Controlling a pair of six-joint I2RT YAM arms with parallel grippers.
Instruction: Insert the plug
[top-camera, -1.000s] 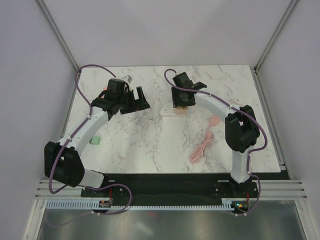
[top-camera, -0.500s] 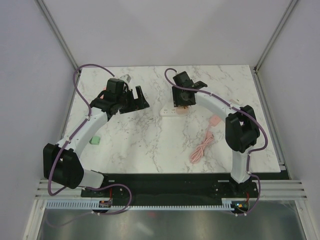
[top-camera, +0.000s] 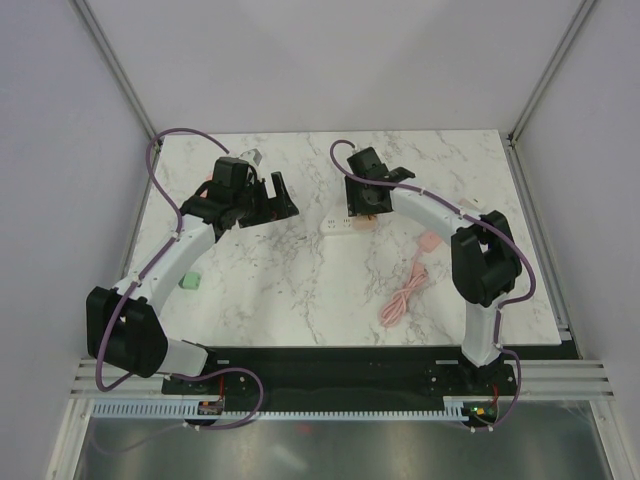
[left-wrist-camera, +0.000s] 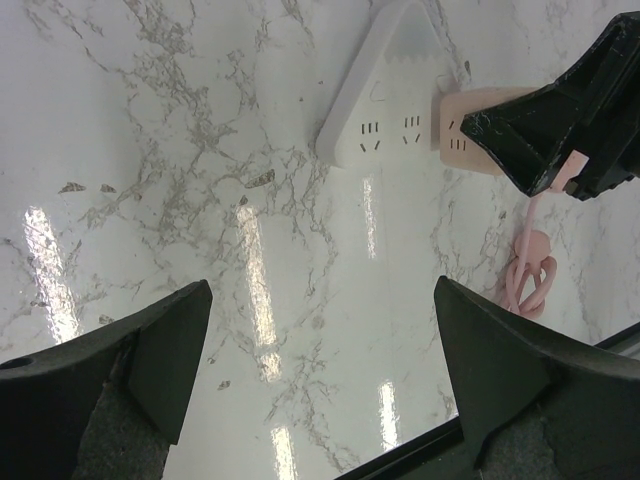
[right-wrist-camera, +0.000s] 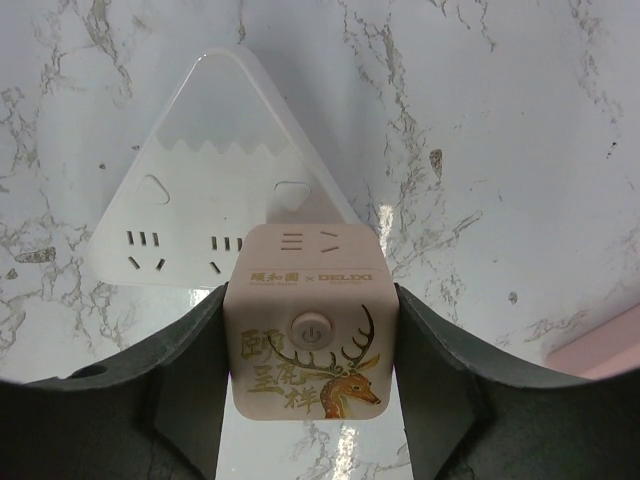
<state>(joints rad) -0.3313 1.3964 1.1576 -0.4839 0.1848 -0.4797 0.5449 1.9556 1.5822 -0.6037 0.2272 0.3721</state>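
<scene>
Over the last 1 second almost nothing shifts: the right gripper (top-camera: 364, 206) stays clamped on the pink cube plug (right-wrist-camera: 308, 300), pressed onto the white triangular power strip (right-wrist-camera: 190, 200). The left gripper (left-wrist-camera: 320, 355) hangs wide open. Insertion seems nearly finished.

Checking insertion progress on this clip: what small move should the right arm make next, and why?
Probably press straight down. The right gripper grips the pink deer-printed cube plug over one end of the white triangular power strip, seemingly aligned; whether it is fully seated cannot be told. The left gripper hangs open, apart.
</scene>
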